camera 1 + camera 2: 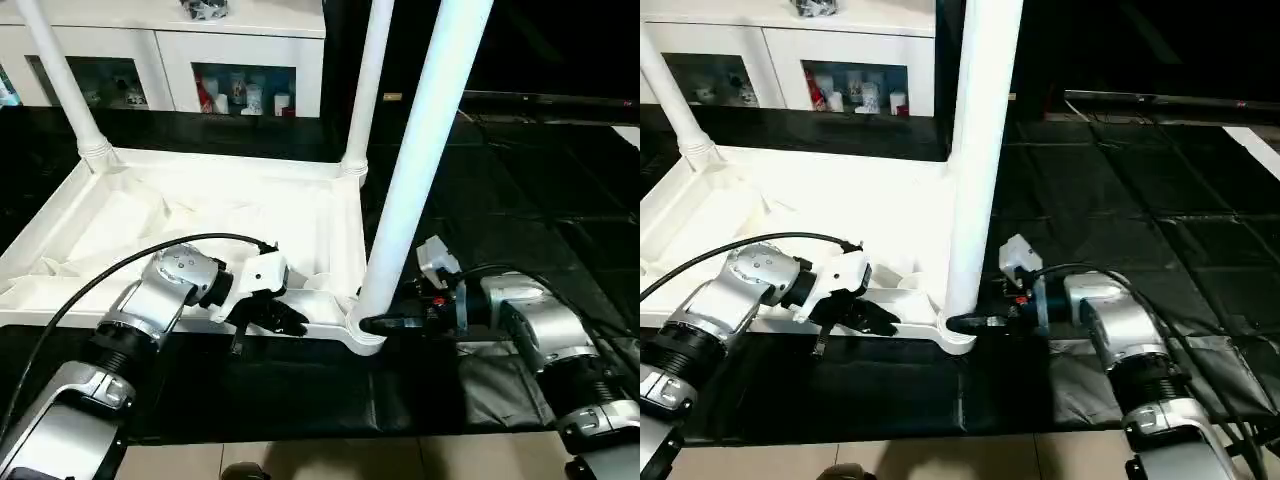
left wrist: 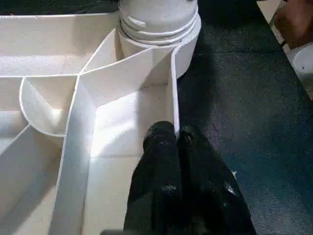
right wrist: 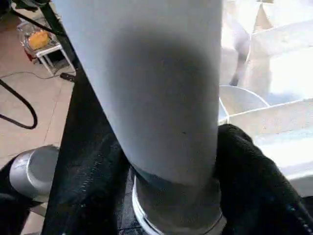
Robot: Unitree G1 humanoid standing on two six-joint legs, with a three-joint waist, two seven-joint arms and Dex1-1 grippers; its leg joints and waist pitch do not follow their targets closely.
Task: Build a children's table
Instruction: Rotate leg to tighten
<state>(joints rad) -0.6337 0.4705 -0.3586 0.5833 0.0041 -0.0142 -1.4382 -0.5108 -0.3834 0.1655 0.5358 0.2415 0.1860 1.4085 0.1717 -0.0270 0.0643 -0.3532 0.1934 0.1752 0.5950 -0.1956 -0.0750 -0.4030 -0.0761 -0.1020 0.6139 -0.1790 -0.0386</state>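
Three legs stood up from the upside-down table top (image 1: 200,215) on the black floor mat (image 1: 300,395). Left hand (image 1: 278,318) had its fingers (image 2: 164,161) pinched together on the top's near rim. Right hand (image 1: 385,322) was clamped around the base of the nearest leg (image 1: 425,150)

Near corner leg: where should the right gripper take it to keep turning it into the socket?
Low on the near corner leg, just above its threaded base, from the robot's right, where the right gripper already straddles it. The leg stands upright and round there, close to the tabletop socket, so it probably tips least.
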